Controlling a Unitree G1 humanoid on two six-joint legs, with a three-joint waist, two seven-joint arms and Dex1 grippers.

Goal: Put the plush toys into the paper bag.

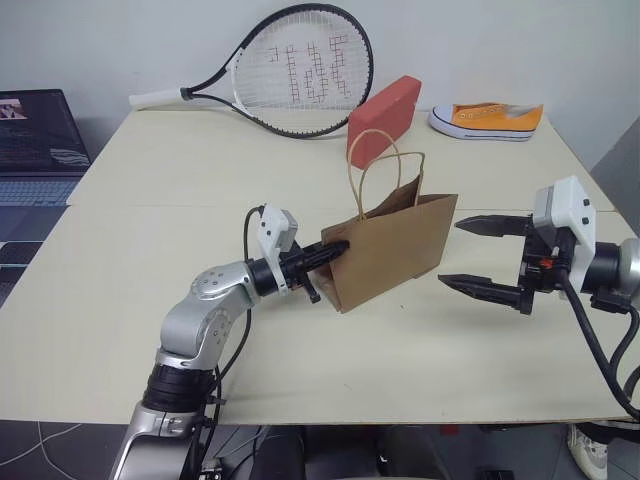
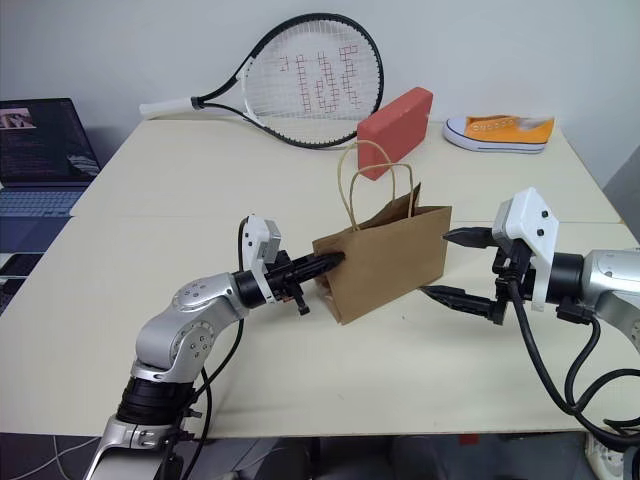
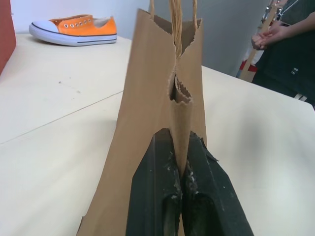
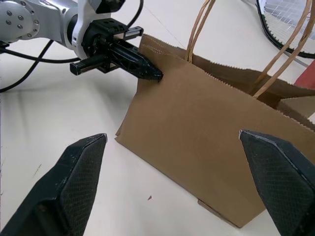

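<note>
The paper bag (image 1: 385, 250) stands upright near the middle of the table (image 1: 150, 300), well back from the front edge, its mouth pinched narrow at the side fold. I can see no plush toys on the table, and the bag's inside is hidden from where I stand, so I cannot tell whether any are already in it. My guess is the work is at the stage of getting the bag held and opened.

The left gripper (image 1: 335, 250) has its two black fingers pressed together on the bag's side crease, pinching the paper high up near the rim. The right gripper (image 1: 480, 258) hangs just beside the bag's other side with its fingers spread wide, one above the other, touching nothing and carrying nothing.

A racket (image 1: 290, 70), a red block (image 1: 385, 115) and a sneaker (image 1: 487, 120) lie along the far edge.
</note>
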